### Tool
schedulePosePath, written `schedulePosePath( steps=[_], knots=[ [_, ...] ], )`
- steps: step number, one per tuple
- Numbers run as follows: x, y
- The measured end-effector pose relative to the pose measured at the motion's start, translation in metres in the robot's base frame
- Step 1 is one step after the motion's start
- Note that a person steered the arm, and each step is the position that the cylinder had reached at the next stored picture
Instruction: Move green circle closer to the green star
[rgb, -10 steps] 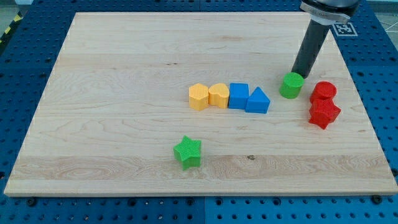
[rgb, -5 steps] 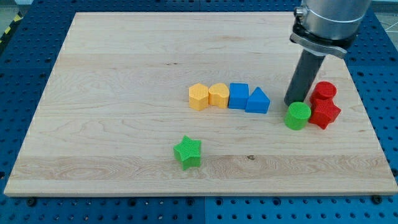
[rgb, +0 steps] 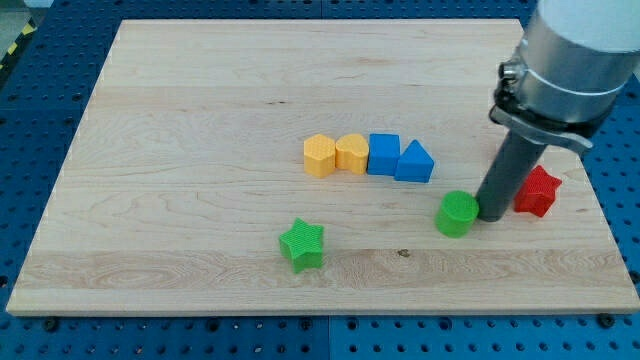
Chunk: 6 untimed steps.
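The green circle (rgb: 457, 213) lies on the wooden board (rgb: 200, 120), right of centre and toward the view's bottom. The green star (rgb: 302, 245) lies to its left and a little lower, well apart from it. My tip (rgb: 490, 219) stands right against the green circle's right side, between it and the red star (rgb: 538, 192). The dark rod rises from the tip toward the view's upper right.
A row of blocks sits in the board's middle: a yellow hexagon (rgb: 319, 156), a yellow heart-like block (rgb: 352, 153), a blue cube-like block (rgb: 384, 154) and a blue triangle (rgb: 414, 161). The rod hides whatever lies behind it near the red star.
My tip has moved toward the view's bottom and pushed the green circle down and left, nearer the green star. The red cylinder no longer shows; the rod covers that spot.
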<state>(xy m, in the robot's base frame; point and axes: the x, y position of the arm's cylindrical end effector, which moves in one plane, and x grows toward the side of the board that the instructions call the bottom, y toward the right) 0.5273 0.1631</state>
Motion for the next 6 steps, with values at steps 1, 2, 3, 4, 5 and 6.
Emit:
schedulePosePath(
  steps=[1, 2, 3, 4, 5, 6],
  knots=[
    [0.001, -0.023],
    [0.001, -0.035],
    [0.002, -0.057],
    [0.014, -0.075],
    [0.026, -0.09],
    [0.031, -0.104]
  ],
)
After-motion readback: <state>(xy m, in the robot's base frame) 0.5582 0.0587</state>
